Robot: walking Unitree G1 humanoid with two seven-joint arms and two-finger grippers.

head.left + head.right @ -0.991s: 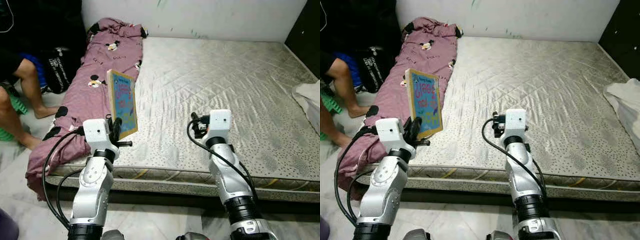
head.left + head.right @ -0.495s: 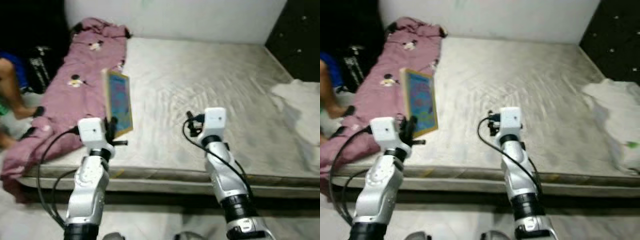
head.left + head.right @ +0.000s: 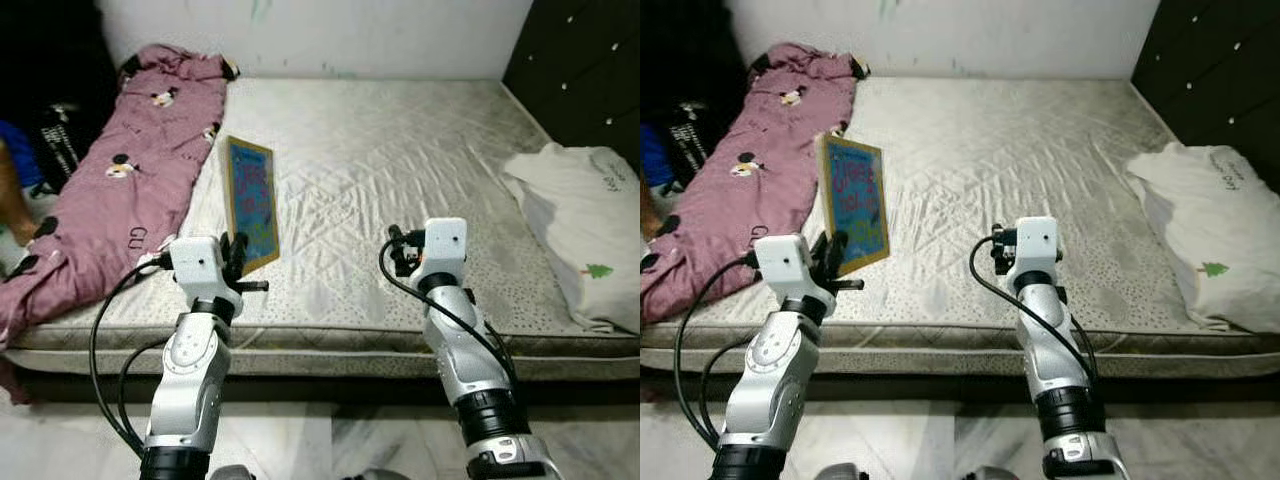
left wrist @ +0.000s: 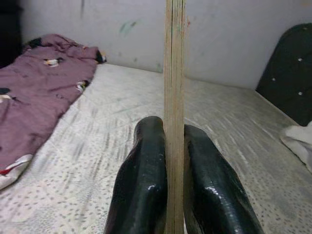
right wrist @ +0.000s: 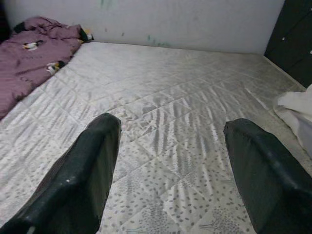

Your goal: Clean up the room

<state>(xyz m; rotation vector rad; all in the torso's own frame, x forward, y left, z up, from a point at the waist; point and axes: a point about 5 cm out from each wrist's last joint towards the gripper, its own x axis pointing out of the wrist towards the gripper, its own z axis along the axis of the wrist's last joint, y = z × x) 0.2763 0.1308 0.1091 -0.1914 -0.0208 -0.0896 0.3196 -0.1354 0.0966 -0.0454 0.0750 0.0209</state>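
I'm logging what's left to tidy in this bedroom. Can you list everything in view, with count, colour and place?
Quilted grey mattress: one, on a low dark bed base against the white wall.
Maroon cartoon-print blanket: one, along the mattress's left side.
White pillow with small tree print: one, on the right edge.
Thin blue picture book: one, upright, held above the mattress.
Black bag: one, left of the mattress.
Left gripper: shut on the book.
Right gripper: open, over the mattress.
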